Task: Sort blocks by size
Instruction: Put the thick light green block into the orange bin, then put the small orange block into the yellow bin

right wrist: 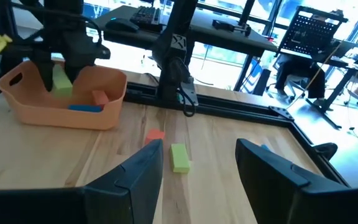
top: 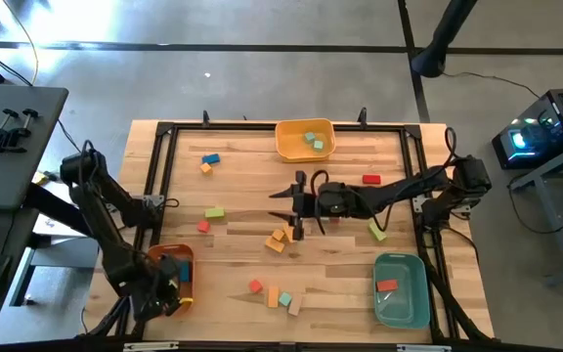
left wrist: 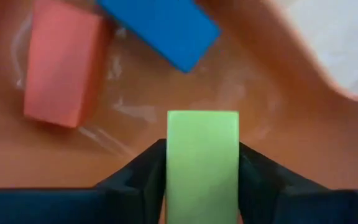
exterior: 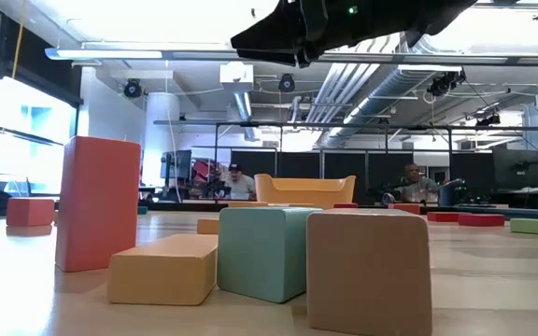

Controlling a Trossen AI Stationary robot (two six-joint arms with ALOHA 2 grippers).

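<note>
Over the orange bin [right wrist: 61, 99] at the table's front-left corner, the left gripper [left wrist: 202, 180] is hanging low inside the walls with a light-green block [left wrist: 202, 158] between its fingers [left wrist: 143, 180]; the fingers are sitting against both flanks of the block, so I am judging it as held, though the grip may be just beginning to loosen. A red block [left wrist: 64, 62] and a blue bar [left wrist: 160, 28] are already lying on the bin floor just beyond it. My worry is that the green block, if let go crooked, is going to land on the blue bar and tip or bounce toward the rim, or cling to one finger as the arm lifts. The left arm is folding back steeply over that corner. The right gripper [right wrist: 197, 165] is reaching out flat over the table's middle, fingers standing apart and empty, above scattered orange blocks [top: 280, 240] it could nudge while waiting.
</note>
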